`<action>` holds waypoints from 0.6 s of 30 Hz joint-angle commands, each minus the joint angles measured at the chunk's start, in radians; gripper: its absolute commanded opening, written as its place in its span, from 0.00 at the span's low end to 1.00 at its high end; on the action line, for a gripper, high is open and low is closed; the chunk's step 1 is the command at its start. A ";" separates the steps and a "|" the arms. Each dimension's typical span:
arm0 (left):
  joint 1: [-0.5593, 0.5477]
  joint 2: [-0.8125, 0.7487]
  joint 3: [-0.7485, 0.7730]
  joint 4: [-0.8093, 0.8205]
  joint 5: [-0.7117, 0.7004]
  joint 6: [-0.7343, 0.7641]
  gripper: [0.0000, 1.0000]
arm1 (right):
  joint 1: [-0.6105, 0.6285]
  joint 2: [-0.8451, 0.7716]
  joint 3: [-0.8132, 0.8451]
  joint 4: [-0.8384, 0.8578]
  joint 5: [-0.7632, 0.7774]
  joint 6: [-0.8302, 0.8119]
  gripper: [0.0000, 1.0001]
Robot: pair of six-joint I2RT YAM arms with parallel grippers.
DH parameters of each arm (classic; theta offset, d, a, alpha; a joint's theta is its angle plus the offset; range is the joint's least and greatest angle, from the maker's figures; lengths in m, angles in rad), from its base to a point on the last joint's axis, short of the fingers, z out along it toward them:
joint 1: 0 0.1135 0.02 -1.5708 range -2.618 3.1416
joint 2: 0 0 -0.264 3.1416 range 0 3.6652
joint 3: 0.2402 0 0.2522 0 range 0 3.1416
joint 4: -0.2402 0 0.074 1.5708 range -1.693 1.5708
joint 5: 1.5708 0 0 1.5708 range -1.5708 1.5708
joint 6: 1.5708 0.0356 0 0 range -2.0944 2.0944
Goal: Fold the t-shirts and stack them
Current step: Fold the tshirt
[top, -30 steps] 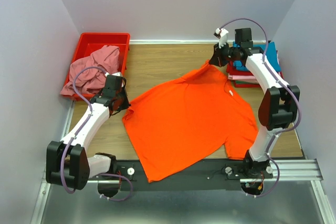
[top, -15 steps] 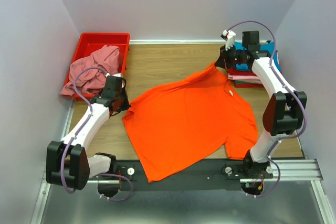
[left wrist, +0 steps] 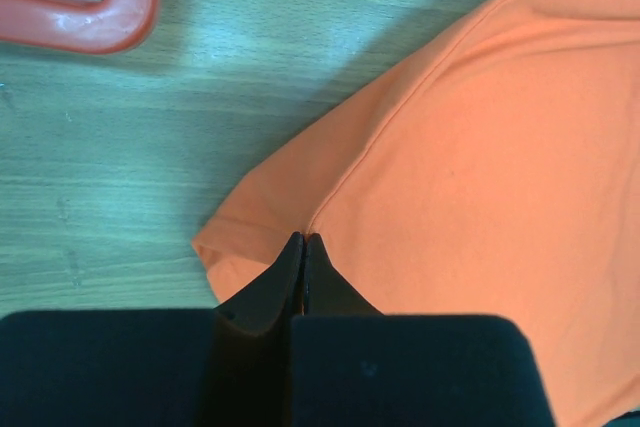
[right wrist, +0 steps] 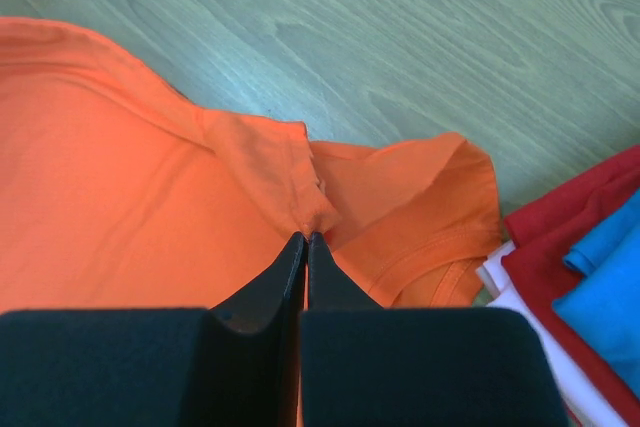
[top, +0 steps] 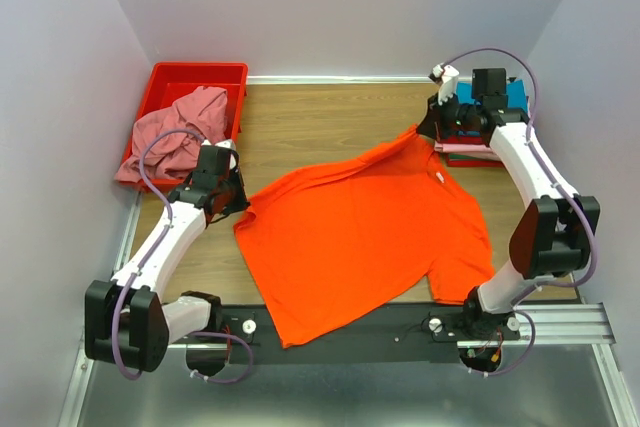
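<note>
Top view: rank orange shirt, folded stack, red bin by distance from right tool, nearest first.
1. orange shirt, pinched in the right tool.
2. folded stack, just to its right.
3. red bin, far left corner.

Centre: spread shirt; back-left: bin; back-right: shirt stack.

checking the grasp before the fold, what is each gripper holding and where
Both hold the orange t-shirt: left gripper pinches its far-left corner, right gripper pinches bunched cloth by the sleeve near the folded stack.
</note>
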 commanded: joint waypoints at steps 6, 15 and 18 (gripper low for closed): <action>0.007 -0.049 -0.024 -0.042 0.052 0.008 0.00 | -0.019 -0.103 -0.099 0.010 0.031 -0.023 0.08; 0.007 -0.083 -0.034 -0.079 0.061 0.009 0.00 | -0.039 -0.152 -0.167 0.012 0.044 -0.028 0.08; 0.007 -0.106 -0.036 -0.091 0.061 0.008 0.00 | -0.047 -0.166 -0.182 0.015 0.042 -0.028 0.08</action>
